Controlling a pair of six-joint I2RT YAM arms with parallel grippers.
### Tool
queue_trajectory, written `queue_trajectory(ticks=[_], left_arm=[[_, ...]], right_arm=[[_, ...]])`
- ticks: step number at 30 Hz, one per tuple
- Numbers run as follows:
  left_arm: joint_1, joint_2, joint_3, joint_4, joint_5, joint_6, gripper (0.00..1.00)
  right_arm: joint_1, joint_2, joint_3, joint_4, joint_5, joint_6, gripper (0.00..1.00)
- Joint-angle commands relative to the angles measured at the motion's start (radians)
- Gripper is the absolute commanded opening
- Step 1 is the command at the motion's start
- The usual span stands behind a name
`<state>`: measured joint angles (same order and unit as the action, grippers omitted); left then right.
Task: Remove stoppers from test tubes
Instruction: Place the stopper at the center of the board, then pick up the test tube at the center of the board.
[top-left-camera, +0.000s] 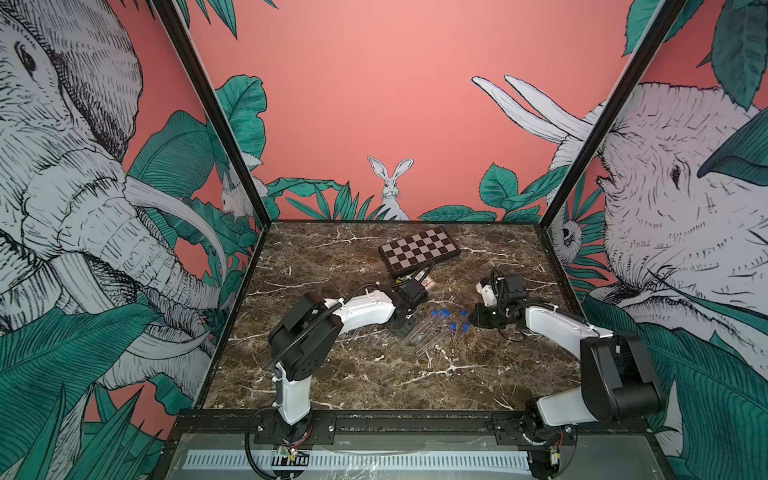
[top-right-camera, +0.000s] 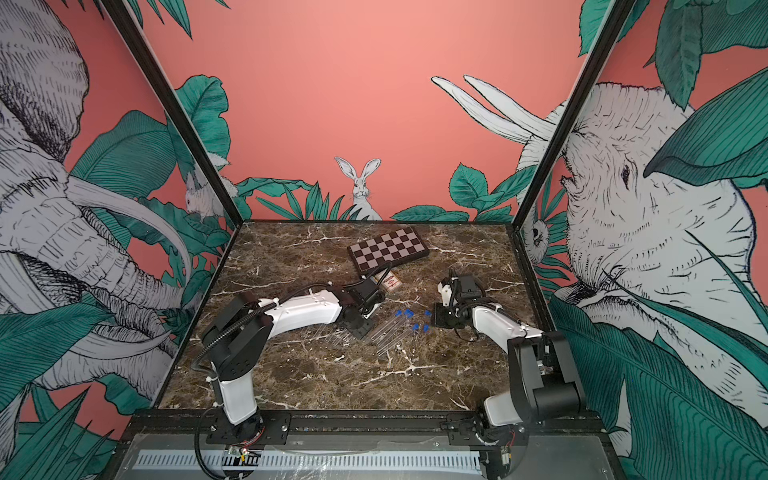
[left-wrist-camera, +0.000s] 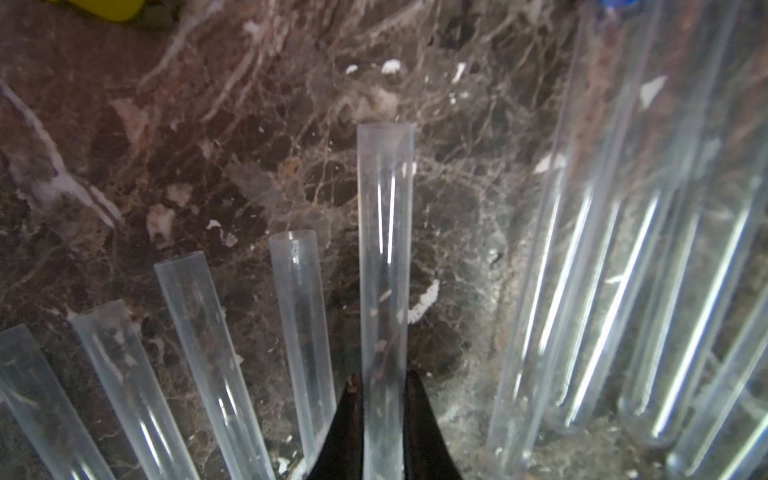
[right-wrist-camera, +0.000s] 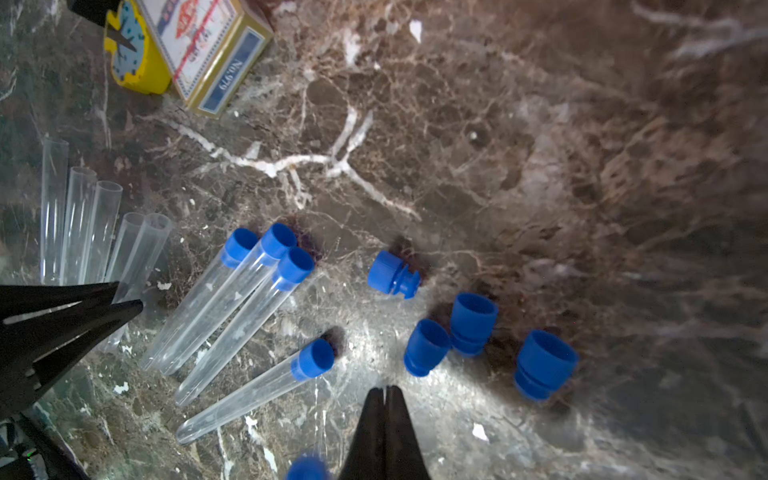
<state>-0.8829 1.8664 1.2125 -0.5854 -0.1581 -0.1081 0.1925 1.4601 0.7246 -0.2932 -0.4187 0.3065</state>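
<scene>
My left gripper is shut on a clear, unstoppered test tube lying on the marble; in a top view this gripper sits low at the table's middle. Several more open test tubes fan out beside it. Several test tubes still carry blue stoppers. Loose stoppers lie on the marble just beyond my right gripper, which is shut with nothing in it. In both top views the right gripper is just right of the tube cluster.
A folded chessboard lies at the back of the table. A small card box and a yellow object sit between it and the tubes. Patterned walls close in the left, right and back sides.
</scene>
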Motion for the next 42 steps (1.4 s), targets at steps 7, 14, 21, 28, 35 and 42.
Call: queue_trajectory(ticks=[7, 14, 21, 28, 35, 42], left_arm=[[0.001, 0.002, 0.026, -0.031, -0.003, -0.015, 0.16], [0.001, 0.002, 0.039, -0.046, -0.001, -0.009, 0.24], [0.001, -0.035, 0.068, -0.09, -0.015, 0.004, 0.39], [-0.007, -0.069, 0.113, -0.107, 0.038, 0.009, 0.41], [-0.037, -0.017, 0.197, -0.104, 0.074, 0.016, 0.44], [-0.047, 0.048, 0.254, -0.103, 0.092, 0.021, 0.44]], right_arm=[[-0.004, 0.024, -0.003, 0.014, 0.022, -0.023, 0.01], [-0.005, -0.03, 0.019, -0.014, 0.018, -0.021, 0.07], [-0.005, -0.094, 0.028, -0.033, 0.009, -0.012, 0.15], [-0.005, -0.152, 0.013, -0.026, -0.016, -0.009, 0.32], [-0.005, -0.187, -0.031, 0.047, -0.091, 0.001, 0.61], [-0.005, -0.184, -0.06, 0.078, -0.142, 0.01, 0.74]])
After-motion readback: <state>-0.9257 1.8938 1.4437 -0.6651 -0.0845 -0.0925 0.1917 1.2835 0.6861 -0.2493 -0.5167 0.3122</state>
